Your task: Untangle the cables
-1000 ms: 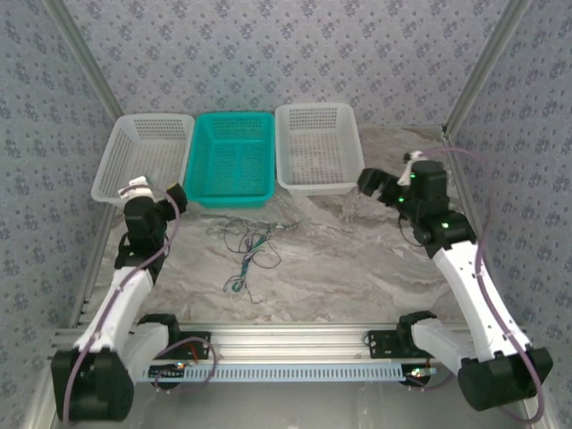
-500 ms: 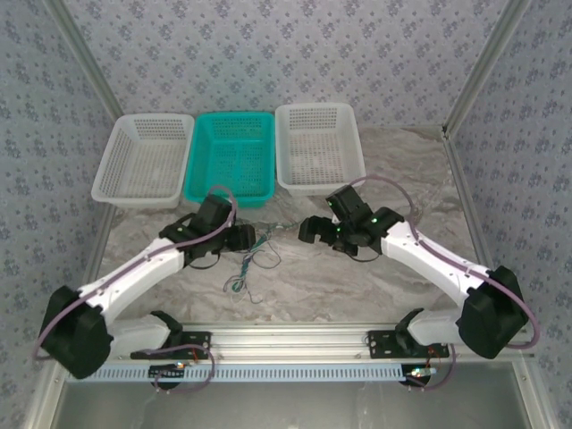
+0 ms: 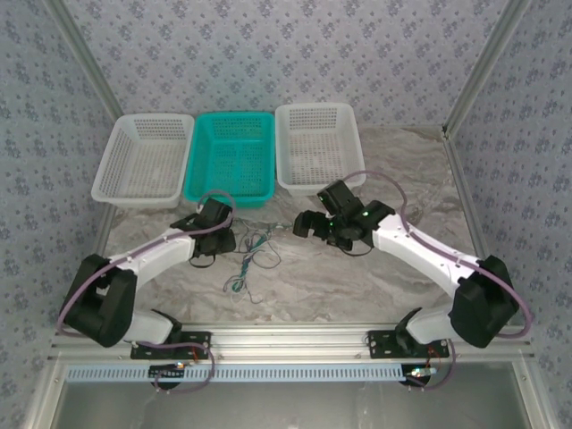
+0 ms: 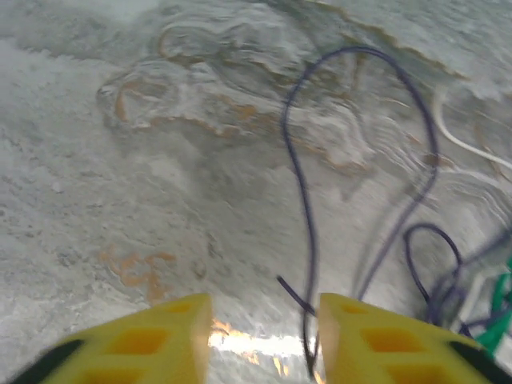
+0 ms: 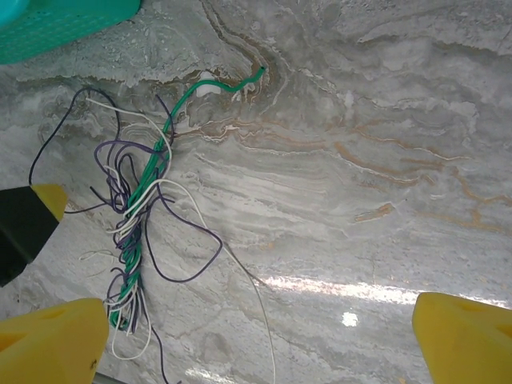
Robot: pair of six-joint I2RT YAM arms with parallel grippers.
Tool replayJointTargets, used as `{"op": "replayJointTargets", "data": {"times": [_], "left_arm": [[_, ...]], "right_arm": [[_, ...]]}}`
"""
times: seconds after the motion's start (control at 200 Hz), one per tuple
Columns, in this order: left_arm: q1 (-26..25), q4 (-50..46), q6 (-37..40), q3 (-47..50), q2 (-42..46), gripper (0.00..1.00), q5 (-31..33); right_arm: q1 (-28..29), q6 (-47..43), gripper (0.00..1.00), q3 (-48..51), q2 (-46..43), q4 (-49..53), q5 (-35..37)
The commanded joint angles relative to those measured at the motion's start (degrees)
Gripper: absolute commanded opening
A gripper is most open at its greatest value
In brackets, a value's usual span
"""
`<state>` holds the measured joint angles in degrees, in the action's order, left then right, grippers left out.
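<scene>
Our left gripper (image 4: 266, 308) hangs low, its yellow fingers (image 4: 180, 328) a little apart and clamping nothing, with a dark purple strand lying loose between them. Our right gripper (image 5: 256, 312) gapes wide and empty. The cables (image 3: 250, 255) lie knotted at centre frame on the grey marbled table (image 3: 357, 286), just below the teal basket (image 3: 192, 179). Blue-patterned walls (image 3: 268, 54) enclose the space.

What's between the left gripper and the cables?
Nothing visible. The left gripper is down at the cables, and a purple strand runs between its parted jaws. Around that strand there is bare table.
</scene>
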<state>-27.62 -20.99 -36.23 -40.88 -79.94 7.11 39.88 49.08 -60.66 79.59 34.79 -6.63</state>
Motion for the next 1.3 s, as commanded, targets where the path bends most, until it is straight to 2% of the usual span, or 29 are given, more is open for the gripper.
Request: {"op": "replayJointTargets", "data": {"times": [0.0,0.01,0.14,0.21,0.29,0.355,0.47,0.525,0.61,0.675,0.805,0.904,1.024,1.114,1.159,1.194,1.294], "left_arm": [[0.69,4.63,0.88,-0.16,-1.84,0.05,-2.02],[0.65,4.53,0.93,-0.34,-1.92,0.00,-2.26],[0.63,2.48,-0.23,-1.66,2.38,0.00,-8.55],[0.48,1.63,-1.24,-1.57,8.64,0.00,-11.52],[0.17,0.80,-1.33,-1.69,14.95,0.00,-12.70],[0.15,-0.31,-0.49,-2.83,17.53,0.00,-14.30],[-0.44,-2.60,2.13,-7.56,17.48,0.00,-21.43],[-1.30,-3.89,2.70,-10.07,17.02,0.00,-23.28],[-2.97,-5.43,2.65,-13.28,17.02,0.00,-23.66],[-3.79,-5.70,1.94,-15.31,17.19,0.00,-23.90],[-4.32,-5.81,0.76,-17.90,16.69,0.00,-24.41],[-4.44,-6.76,1.30,-18.98,16.31,0.00,-23.49],[-4.72,-4.95,2.12,-18.73,16.39,0.00,-25.51],[-4.81,-4.66,2.54,-18.78,16.86,0.00,-25.24],[-4.77,-4.66,2.94,-19.03,16.99,0.00,-25.34],[-4.77,-4.64,3.37,-19.28,17.08,0.00,-25.83],[-4.74,-4.62,4.24,-20.09,16.97,0.00,-26.38]], "right_arm": [[1.24,-0.65,1.00,-3.10,1.50,1.63,1.35],[1.40,-0.65,1.00,-3.20,1.63,1.74,1.58],[4.01,-6.11,1.00,-3.83,0.38,0.95,4.44],[8.96,-12.38,1.00,-3.17,-1.98,-3.15,11.92],[15.07,-24.57,1.00,0.65,-3.99,-13.17,18.88],[17.89,-33.89,1.00,4.45,-3.79,-23.14,17.45],[20.98,-49.92,1.00,8.51,-0.52,-39.09,14.80],[20.96,-54.25,1.00,9.11,0.42,-43.62,10.12],[20.30,-54.77,1.00,11.78,2.34,-54.07,3.37],[20.39,-55.57,0.93,13.16,4.69,-61.07,0.63],[19.90,-50.38,0.71,13.53,10.46,-73.01,3.51],[19.72,-47.79,0.67,15.45,12.66,-82.31,6.70],[19.74,-47.59,0.67,14.75,12.54,-82.36,7.20],[19.87,-46.82,0.74,15.36,10.36,-80.65,7.03],[19.68,-46.03,0.74,16.59,9.30,-81.56,8.10],[19.51,-45.32,0.70,17.50,8.48,-82.56,8.69],[17.52,-42.84,0.49,17.87,7.65,-82.74,6.83]]}}
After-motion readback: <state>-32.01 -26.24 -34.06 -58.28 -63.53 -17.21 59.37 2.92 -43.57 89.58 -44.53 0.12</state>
